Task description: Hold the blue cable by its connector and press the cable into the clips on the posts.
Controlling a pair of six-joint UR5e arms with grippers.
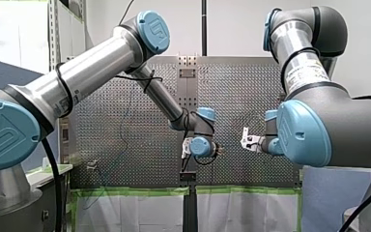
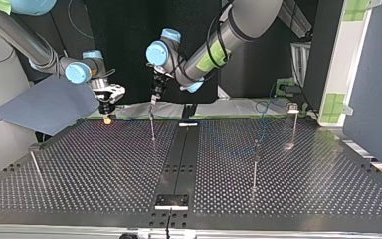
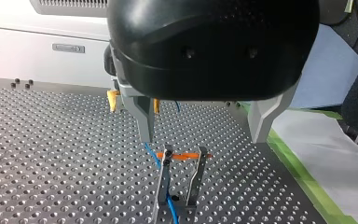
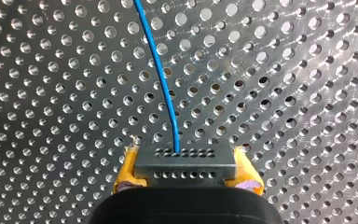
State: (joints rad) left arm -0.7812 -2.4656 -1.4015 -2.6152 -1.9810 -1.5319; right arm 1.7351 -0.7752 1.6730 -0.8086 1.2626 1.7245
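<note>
In the right wrist view my right gripper (image 4: 187,171) has its yellow pads (image 4: 127,171) shut on the black connector (image 4: 185,157), and the blue cable (image 4: 161,70) leaves it across the perforated table. My left gripper (image 3: 203,138) hangs open, its metal fingers (image 3: 145,122) just above a forked clip (image 3: 168,157) on a post. The blue cable (image 3: 153,155) passes the clip's prong; whether it sits in the clip I cannot tell. In the top view my left gripper (image 2: 154,97) is over the post (image 2: 152,127), and my right gripper (image 2: 108,108) is at the left.
More thin posts stand on the table in the top view: one at the middle right (image 2: 254,167), one at the far right (image 2: 293,124), one at the near left (image 2: 35,167). A blue sheet (image 2: 49,104) lies at the left behind my right gripper.
</note>
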